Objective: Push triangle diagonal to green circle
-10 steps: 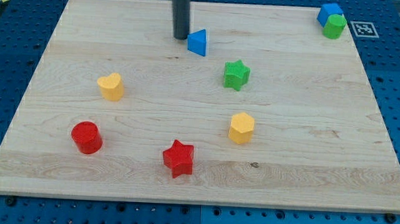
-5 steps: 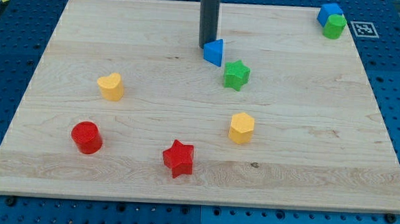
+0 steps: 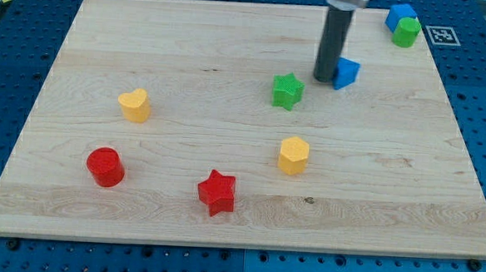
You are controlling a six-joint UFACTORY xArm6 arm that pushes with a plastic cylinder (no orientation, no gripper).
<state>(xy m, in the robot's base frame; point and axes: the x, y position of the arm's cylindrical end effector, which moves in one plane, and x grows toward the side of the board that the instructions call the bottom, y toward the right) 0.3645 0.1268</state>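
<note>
The blue triangle lies on the wooden board right of centre near the view's top. My tip touches its left side. The green circle sits at the board's top right corner, pressed against a blue cube. The triangle is below and to the left of the green circle, well apart from it. The green star lies just left of and below my tip.
A yellow hexagon sits below the green star. A red star lies near the bottom centre. A red cylinder and a yellow heart sit at the left. The board's edge runs along the bottom.
My tip has moved right along the board, pushing the blue triangle from left of the green star to its upper right. The other blocks have not moved.
</note>
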